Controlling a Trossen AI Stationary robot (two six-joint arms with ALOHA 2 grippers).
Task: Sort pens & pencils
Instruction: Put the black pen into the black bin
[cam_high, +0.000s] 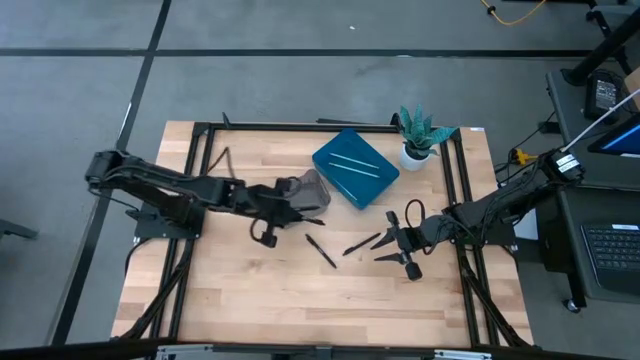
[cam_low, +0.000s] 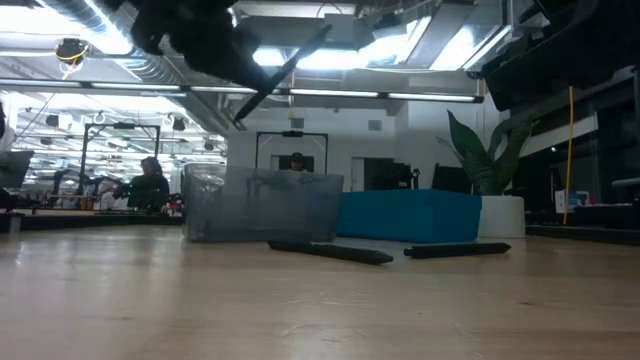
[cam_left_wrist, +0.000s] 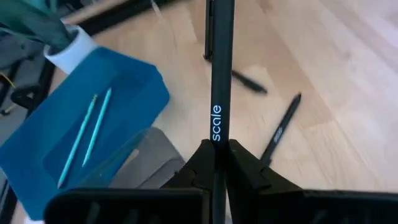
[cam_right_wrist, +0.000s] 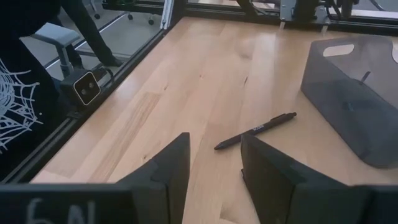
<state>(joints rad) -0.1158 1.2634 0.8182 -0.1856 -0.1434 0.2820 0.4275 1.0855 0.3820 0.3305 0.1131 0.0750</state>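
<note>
My left gripper (cam_left_wrist: 216, 148) is shut on a black pen (cam_left_wrist: 221, 68) printed "scale", high over the table beside the grey bin (cam_high: 310, 188). The low view shows that pen (cam_low: 282, 72) slanting in the air above the bin (cam_low: 265, 205). Two light blue sticks (cam_left_wrist: 87, 134) lie flat in the blue tray (cam_high: 355, 167). Two more black pens (cam_high: 320, 250), (cam_high: 362, 243) lie flat on the wood. My right gripper (cam_right_wrist: 214, 149) is open, high over the table near the right edge, a short way from one lying pen (cam_right_wrist: 255, 130). My left gripper pinches the black pen's shaft just below the "scale" print (cam_left_wrist: 216, 144) between its two fingers. The pen runs along the fingers and sticks out well past their tips. It is lifted clear of the table and tilted.
A potted plant (cam_high: 418, 135) stands in a white pot at the far right, beside the blue tray. Black frame rails (cam_high: 200, 150) run along the table's sides. Bare wood lies toward the near edge (cam_high: 300, 310). People sit in the room beyond the table (cam_low: 148, 185).
</note>
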